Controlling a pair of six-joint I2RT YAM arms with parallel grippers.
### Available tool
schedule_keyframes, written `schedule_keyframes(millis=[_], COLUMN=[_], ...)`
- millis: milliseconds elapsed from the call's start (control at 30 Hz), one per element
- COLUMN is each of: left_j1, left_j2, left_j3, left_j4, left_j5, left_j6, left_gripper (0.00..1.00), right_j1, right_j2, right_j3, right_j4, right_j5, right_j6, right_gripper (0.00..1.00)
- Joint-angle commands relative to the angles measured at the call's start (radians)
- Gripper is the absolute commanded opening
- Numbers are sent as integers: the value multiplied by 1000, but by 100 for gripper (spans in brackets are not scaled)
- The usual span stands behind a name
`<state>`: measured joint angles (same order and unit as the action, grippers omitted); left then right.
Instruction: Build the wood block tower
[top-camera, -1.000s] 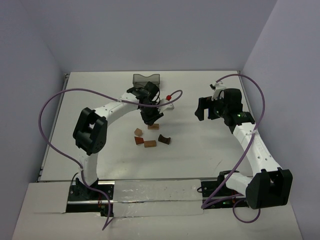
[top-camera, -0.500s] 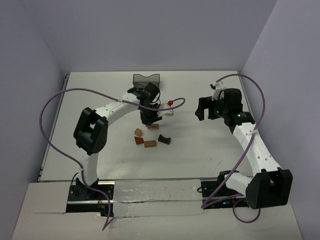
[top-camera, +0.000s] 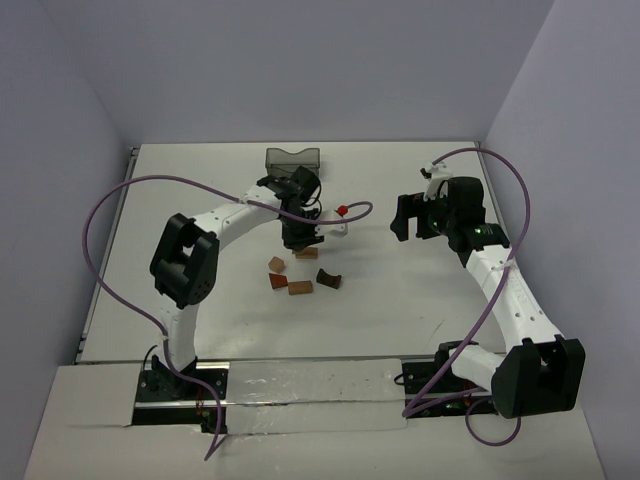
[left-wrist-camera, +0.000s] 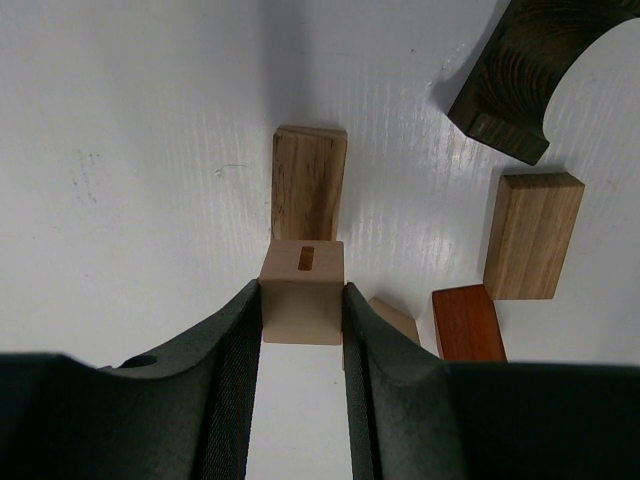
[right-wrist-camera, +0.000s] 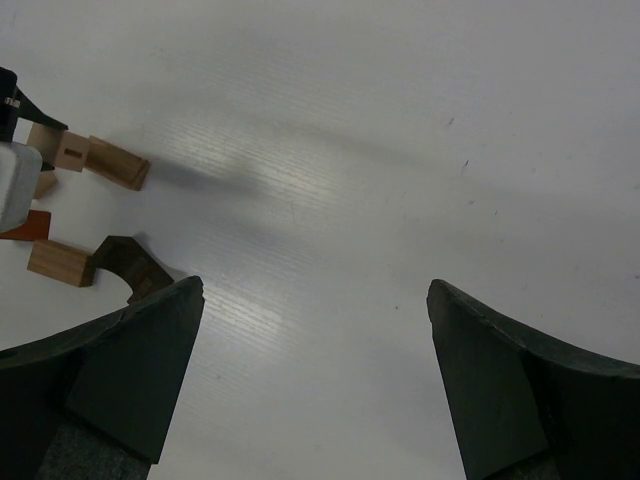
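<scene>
My left gripper is shut on a light tan cube with a slot in its top face, held between both fingers. Just past the cube a tan bar lies flat on the table. To the right lie a dark brown arch, another tan bar, a reddish-brown block and a small tan piece. From above, the blocks sit in a loose group below the left gripper. My right gripper hangs open and empty to the right of them.
A dark translucent bin stands at the back of the white table, behind the left arm. Purple cables loop over both arms. Grey walls close in the table on three sides.
The left wrist has turned slightly with the cube still in its jaws, and the white fitting beside it has dropped a little. The right arm has not moved.
</scene>
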<state>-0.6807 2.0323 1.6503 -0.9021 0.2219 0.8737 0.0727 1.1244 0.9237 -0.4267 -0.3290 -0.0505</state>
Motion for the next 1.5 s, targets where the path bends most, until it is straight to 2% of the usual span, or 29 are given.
schedule_keyframes(millis=[0,867,1467], left_j1=[1,3,-2], left_j2=[21,61,87], left_j3=[50,71,102], left_j4=[-7,6,-7], left_j5=[43,34,36], left_j6=[32,50,41], left_gripper=[21,28,29], right_j1=[-8,-8,-9], right_j2=[2,9,20], right_j3=[3,3,4], right_j4=[31,34,34], right_j5=[13,13,8], right_j6=[-11,-12,-11], right_gripper=[100,100,100])
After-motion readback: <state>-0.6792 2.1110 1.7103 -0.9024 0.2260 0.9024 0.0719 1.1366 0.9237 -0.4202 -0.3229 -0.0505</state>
